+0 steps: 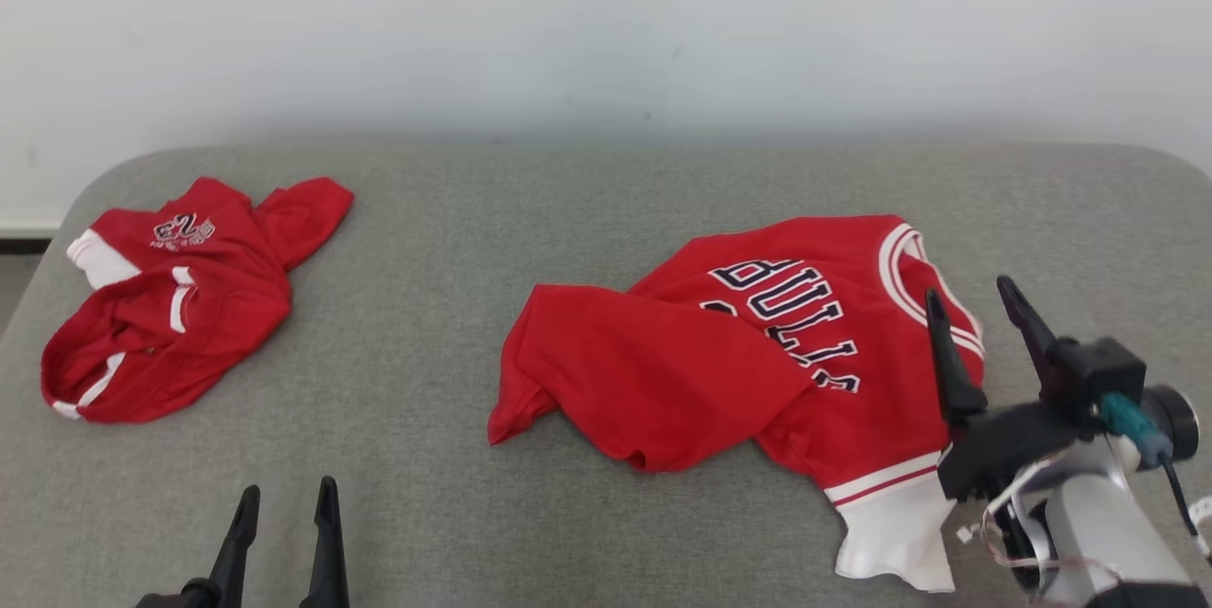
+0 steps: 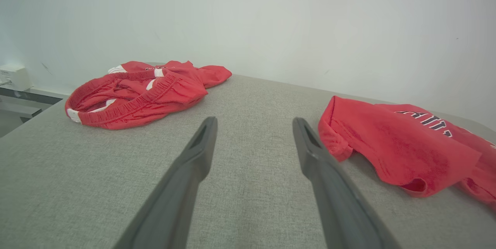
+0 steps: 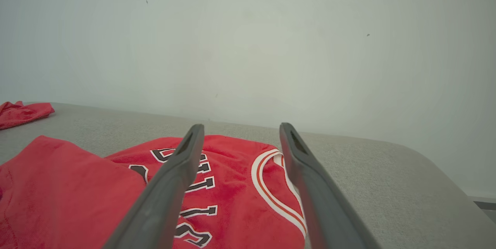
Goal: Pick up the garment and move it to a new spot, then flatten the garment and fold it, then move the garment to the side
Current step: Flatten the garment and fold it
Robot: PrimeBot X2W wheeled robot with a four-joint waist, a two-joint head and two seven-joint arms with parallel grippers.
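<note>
Red knit jersey [image 1: 757,352] with dark lettering and white-striped trim lies crumpled on the right half of the desk [image 1: 426,352]. One flap is turned over part of the lettering, and a white band trails toward the near edge. We judge it to be the garment in hand, not yet flattened or folded.

We judge the cloth light, soft and limp. It would sag and bunch when lifted, and may slide on itself. The striped trim and the white band look firmer than the body, so we recommend taking hold there, at two well-separated points, to draw it flat.

Right jaws stand spread, empty, over the jersey's right side by the striped trim. We cannot tell whether the tips touch the cloth. Left jaws are also spread and empty, low at the near left, well apart from the jersey.

A second red garment [image 1: 170,324], with white trim and what looks like a gathered waistband, lies bunched at the far left, well apart from the jersey.

The desk is covered in grey woven fabric, which should offer some friction, and has rounded far corners. A plain pale wall [image 1: 606,21] stands behind it.
</note>
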